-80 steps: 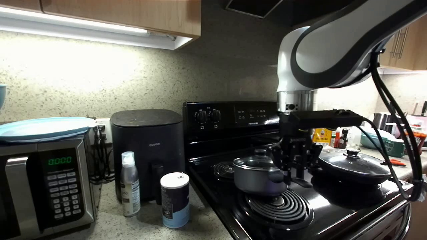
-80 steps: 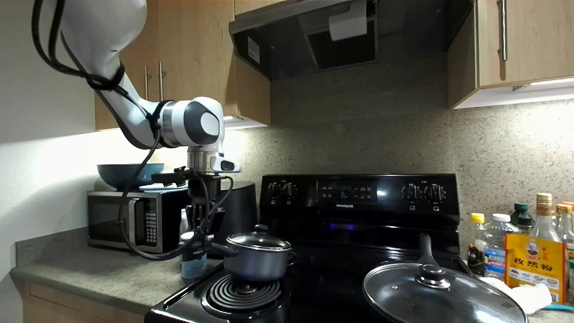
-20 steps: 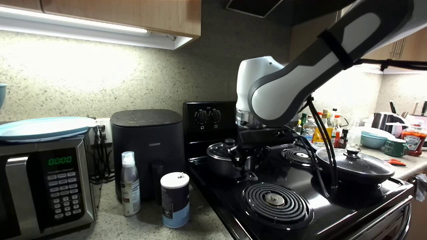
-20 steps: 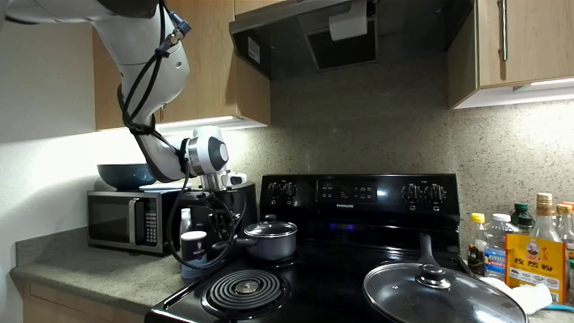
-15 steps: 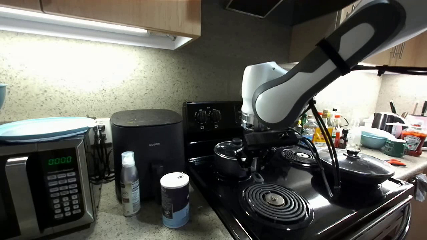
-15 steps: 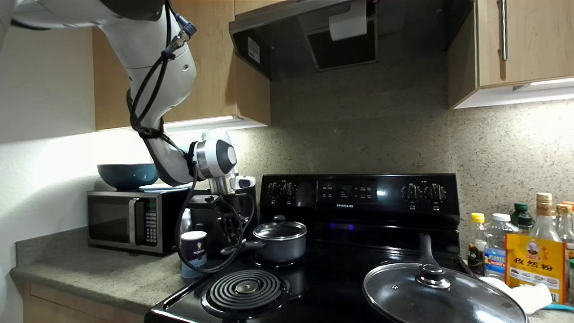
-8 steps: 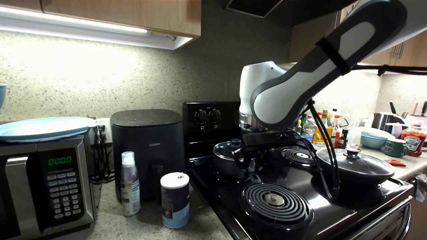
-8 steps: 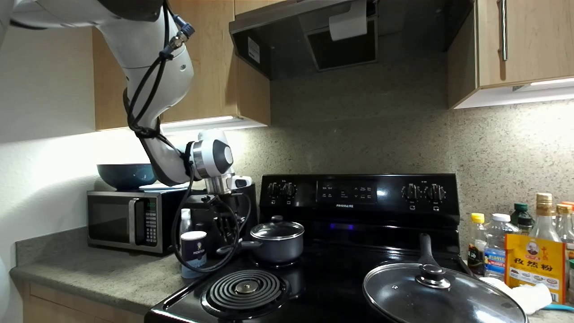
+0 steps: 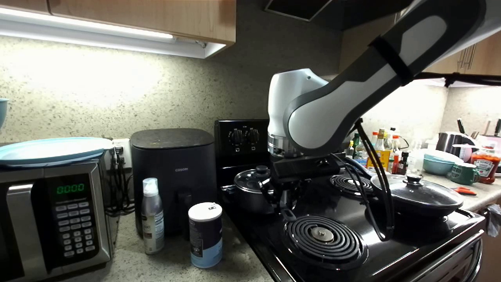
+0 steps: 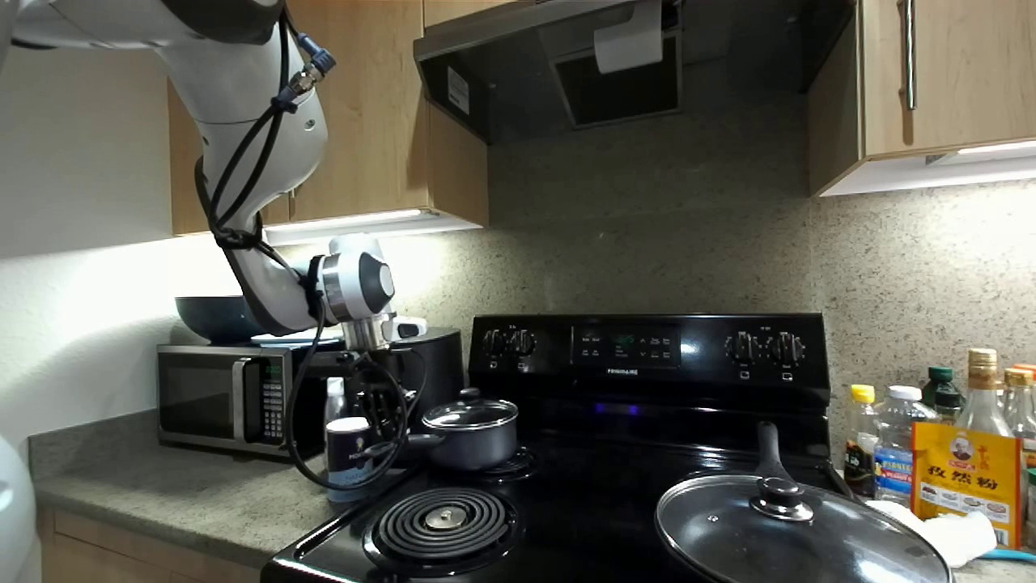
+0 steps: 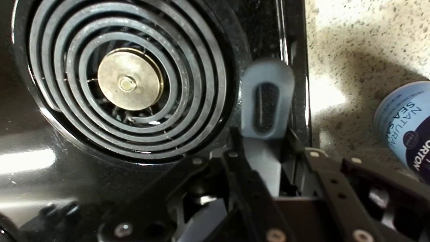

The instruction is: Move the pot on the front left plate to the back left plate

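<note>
Pot [image 10: 472, 444] is upright just beside the gripper [image 11: 264, 136], which pinches its handle [image 11: 248, 111].

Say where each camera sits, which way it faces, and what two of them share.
An exterior view: by the counter beside the stove, facing across it; arm and gripper show.
An exterior view: before the stove, facing its control panel; arm and gripper show.
Wrist view: on the arm, facing down at front burner and handle; gripper shows.
Both exterior views share pot and microwave.
</note>
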Available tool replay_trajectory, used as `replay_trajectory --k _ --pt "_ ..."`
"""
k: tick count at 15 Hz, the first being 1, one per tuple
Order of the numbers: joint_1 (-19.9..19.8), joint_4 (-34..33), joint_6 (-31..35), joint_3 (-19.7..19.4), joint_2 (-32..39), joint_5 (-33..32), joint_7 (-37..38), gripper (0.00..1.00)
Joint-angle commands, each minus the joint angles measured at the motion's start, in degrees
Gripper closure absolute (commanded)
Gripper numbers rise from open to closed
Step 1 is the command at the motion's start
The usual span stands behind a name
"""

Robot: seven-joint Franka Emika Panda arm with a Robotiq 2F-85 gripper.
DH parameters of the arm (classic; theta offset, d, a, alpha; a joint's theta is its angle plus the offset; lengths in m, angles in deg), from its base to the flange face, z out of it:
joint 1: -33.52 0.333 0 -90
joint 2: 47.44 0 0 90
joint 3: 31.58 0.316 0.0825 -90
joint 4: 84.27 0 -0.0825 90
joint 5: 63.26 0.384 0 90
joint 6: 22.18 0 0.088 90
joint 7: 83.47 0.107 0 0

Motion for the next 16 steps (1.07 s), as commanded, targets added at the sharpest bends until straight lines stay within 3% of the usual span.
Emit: replay_trajectory --k 1,16 --pt "0.1 1.2 0.1 -0.4 -1.1 -1.8 1.4 0.92" --pt "-1.1 0.6 0.5 -2.1 -0.6 -0.6 2.3 0.92"
